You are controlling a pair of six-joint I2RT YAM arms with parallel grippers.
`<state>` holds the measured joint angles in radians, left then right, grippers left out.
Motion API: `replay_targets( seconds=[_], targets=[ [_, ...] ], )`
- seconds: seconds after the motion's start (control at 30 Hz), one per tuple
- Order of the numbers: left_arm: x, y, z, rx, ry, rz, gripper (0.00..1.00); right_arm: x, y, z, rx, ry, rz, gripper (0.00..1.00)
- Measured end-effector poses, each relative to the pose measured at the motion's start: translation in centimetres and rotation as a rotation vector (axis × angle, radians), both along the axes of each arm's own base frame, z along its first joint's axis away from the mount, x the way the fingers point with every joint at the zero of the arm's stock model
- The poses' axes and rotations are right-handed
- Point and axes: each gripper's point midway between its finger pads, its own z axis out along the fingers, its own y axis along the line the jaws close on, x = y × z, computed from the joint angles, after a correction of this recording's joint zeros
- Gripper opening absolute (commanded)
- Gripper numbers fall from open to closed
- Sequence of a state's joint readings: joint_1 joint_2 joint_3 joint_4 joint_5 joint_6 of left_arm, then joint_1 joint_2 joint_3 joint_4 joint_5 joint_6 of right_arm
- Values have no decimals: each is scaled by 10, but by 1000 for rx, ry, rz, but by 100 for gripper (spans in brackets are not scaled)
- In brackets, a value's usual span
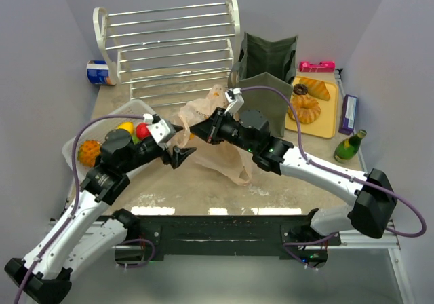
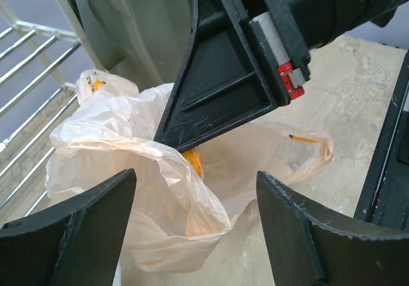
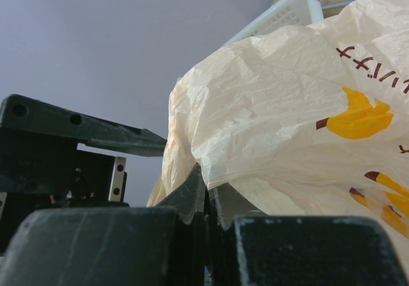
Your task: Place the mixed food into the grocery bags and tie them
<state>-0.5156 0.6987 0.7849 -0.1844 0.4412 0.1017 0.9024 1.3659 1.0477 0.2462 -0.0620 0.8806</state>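
Observation:
The peach plastic grocery bag hangs crumpled above mid-table. My right gripper is shut on a pinch of its upper edge; in the right wrist view the closed jaws bite the film of the printed bag. My left gripper stands open just left of it. In the left wrist view its fingers straddle a loose fold of the bag without touching it, under the right gripper. The olive-green tote stands behind. Fruits, orange, red and yellow, sit at the left.
A white slatted rack fills the back left, with a blue can beside it. At the right are a yellow tray of pastries, a blue packet, a green bottle and a pink item.

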Motion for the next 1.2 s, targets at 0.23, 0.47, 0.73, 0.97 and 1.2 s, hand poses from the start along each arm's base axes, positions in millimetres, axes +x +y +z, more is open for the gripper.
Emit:
replay_targets(
  seconds=[0.23,0.47,0.73,0.97,1.2],
  targets=[
    [7,-12,-26,84,45,1,2,0,0,0,-3,-2,6,4],
    [21,-16,-32,100,95,55,0,2,-11,-6,-96,-58,10,89],
    [50,-24,10,6,113,149,0,10,-93,64,-255,-282,-224,86],
    [65,-35,10,-22,159,159,0,78,-219,138,-355,-392,-627,80],
    [62,-39,-1,-39,188,134,0,177,-343,93,-510,-230,-871,77]
  ],
)
